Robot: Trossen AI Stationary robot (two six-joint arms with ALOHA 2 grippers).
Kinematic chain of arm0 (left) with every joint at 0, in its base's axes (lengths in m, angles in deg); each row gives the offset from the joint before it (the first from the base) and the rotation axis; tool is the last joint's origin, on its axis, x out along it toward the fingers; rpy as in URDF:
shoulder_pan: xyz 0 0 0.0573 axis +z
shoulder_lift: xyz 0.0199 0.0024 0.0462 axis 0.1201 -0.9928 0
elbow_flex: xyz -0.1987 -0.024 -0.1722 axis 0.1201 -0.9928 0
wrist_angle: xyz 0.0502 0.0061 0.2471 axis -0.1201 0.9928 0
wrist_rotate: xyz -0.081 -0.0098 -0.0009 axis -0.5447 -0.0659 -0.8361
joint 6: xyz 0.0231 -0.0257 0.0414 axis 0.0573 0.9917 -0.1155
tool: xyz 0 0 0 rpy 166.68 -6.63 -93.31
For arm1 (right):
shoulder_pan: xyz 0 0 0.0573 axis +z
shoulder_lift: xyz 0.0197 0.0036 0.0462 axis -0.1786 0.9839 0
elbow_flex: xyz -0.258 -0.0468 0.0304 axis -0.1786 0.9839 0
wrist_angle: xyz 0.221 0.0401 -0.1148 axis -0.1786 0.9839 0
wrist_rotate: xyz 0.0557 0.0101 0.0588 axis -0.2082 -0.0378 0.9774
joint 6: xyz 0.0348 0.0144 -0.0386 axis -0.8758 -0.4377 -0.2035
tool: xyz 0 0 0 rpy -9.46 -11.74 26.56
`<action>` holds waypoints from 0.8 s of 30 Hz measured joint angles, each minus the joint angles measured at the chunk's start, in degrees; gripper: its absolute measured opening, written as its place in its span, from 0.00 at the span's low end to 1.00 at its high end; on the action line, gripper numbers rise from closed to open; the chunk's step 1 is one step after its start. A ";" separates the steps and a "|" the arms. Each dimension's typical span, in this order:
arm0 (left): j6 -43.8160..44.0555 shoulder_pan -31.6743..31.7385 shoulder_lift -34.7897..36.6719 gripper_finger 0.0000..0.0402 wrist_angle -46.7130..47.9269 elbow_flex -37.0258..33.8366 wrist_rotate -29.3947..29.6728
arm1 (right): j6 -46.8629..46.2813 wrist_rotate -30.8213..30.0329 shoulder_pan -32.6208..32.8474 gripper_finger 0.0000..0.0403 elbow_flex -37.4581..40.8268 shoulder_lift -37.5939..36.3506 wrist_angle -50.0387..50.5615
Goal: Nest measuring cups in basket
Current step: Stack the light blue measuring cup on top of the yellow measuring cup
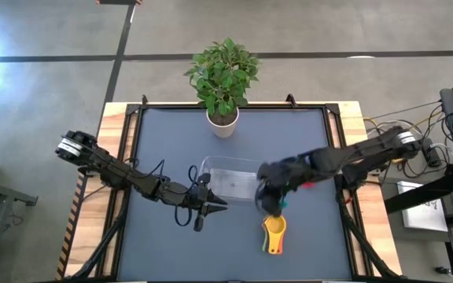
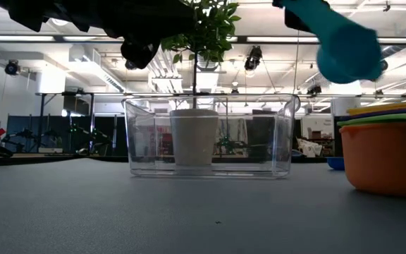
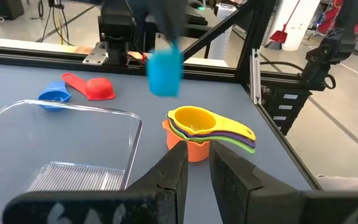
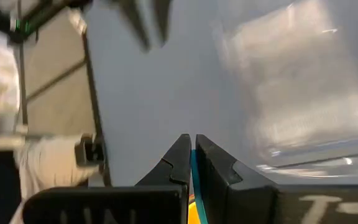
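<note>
Clamping the teal cup (image 2: 344, 46), right end effector (image 4: 192, 152) hovers; basket (image 2: 284, 134) holds nothing

Clear glossy plastic basket (image 2: 210, 134), matt tabletop (image 2: 154, 212)

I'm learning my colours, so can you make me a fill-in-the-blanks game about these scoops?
The right gripper holds the ___ plastic measuring cup in its jaws.
The stack of plastic cups has a ___ cup on top.
The red plastic cup lies beside a ___ cup.
Missing words: teal, yellow, blue.
</note>
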 joint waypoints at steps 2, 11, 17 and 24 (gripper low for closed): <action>0.27 -0.01 0.00 0.12 0.00 0.00 0.00 | 0.64 2.27 1.76 0.02 0.04 2.50 -1.63; 1.29 -0.02 -0.01 0.12 0.00 0.00 0.00 | 0.20 14.94 3.25 0.02 -0.07 11.59 -6.72; 1.49 -0.02 -0.02 0.12 0.35 0.00 0.00 | -0.17 18.19 2.16 0.03 -0.07 13.54 -6.71; 1.46 -0.03 -0.02 0.12 0.83 0.00 0.00 | -0.14 18.15 1.47 0.15 -0.11 12.62 -6.65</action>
